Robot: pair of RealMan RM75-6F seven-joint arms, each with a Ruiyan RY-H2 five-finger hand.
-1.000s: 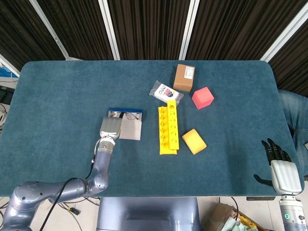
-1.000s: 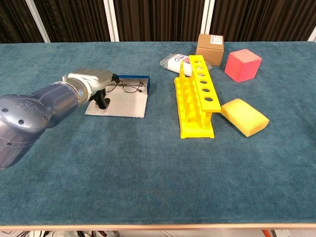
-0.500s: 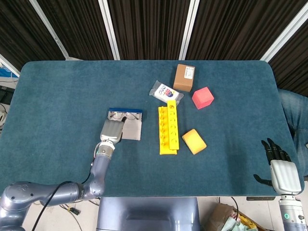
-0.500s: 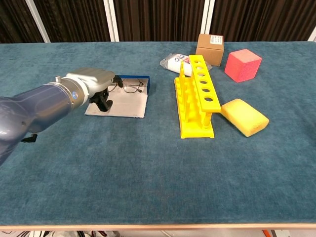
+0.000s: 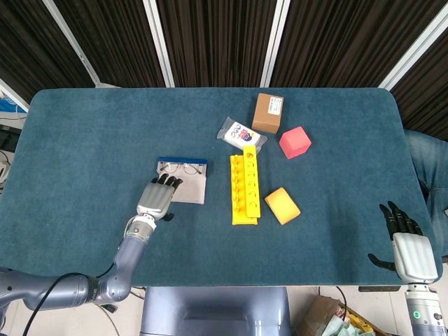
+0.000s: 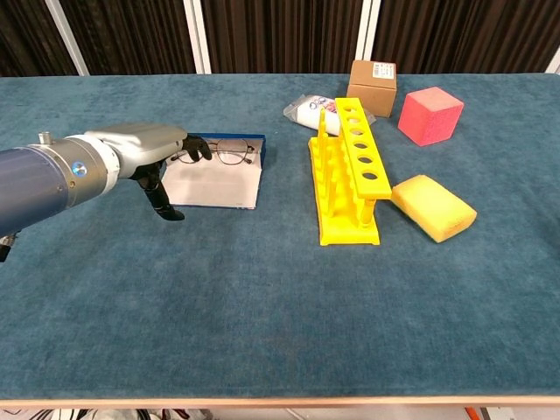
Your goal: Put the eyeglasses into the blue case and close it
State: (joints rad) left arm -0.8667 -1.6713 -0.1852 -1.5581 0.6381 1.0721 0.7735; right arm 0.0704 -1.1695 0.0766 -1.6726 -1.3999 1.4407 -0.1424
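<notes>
A flat blue case [image 5: 182,162] lies open left of the middle of the head view, on the dark blue-green cloth table [image 5: 84,147]. Its pale grey lid [image 5: 190,188] lies flat on the table, toward the bottom of the frame. The thin wire eyeglasses [image 6: 229,155] sit inside the blue part of the case. The left hand [image 5: 157,199] is at the lower left corner of the case, with its fingers [image 6: 199,149] spread and holding nothing. Its fingertips reach over the left edge of the grey lid, near the glasses. I cannot tell if they touch anything. The right hand [image 5: 406,245] is far away at the lower right of the head view, over the table's corner, with its fingers spread and nothing in it.

Just right of the case stands a yellow plastic rack with holes [image 5: 245,188]. A yellow sponge block [image 5: 282,206] lies beside the rack on its right. Higher up are a white plastic packet [image 5: 241,134], a brown cardboard box [image 5: 268,113] and a pink cube [image 5: 295,142].
</notes>
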